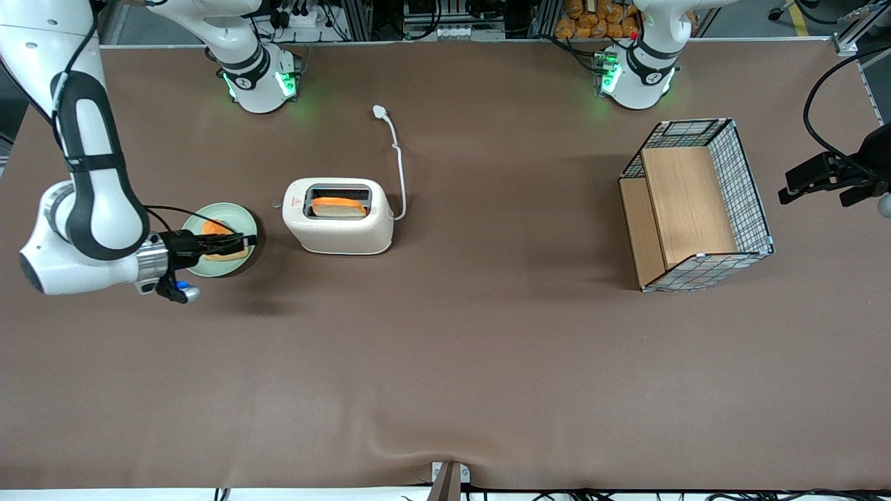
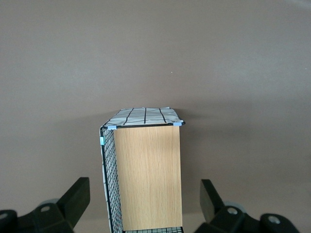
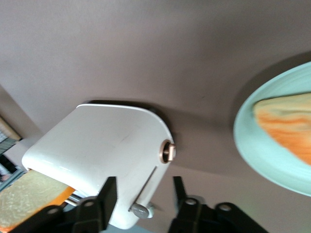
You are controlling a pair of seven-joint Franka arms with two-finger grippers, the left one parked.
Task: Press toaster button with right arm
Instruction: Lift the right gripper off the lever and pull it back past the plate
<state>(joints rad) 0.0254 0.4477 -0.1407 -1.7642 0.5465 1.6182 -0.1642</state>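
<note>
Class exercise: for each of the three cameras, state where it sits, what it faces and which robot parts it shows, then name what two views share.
Front view: high above the table, showing toaster, plate, basket, right arm.
Left wrist view: faces the basket.
Right wrist view: faces the toaster and its button; gripper open, above the plate.
Shared: toaster, plate.
</note>
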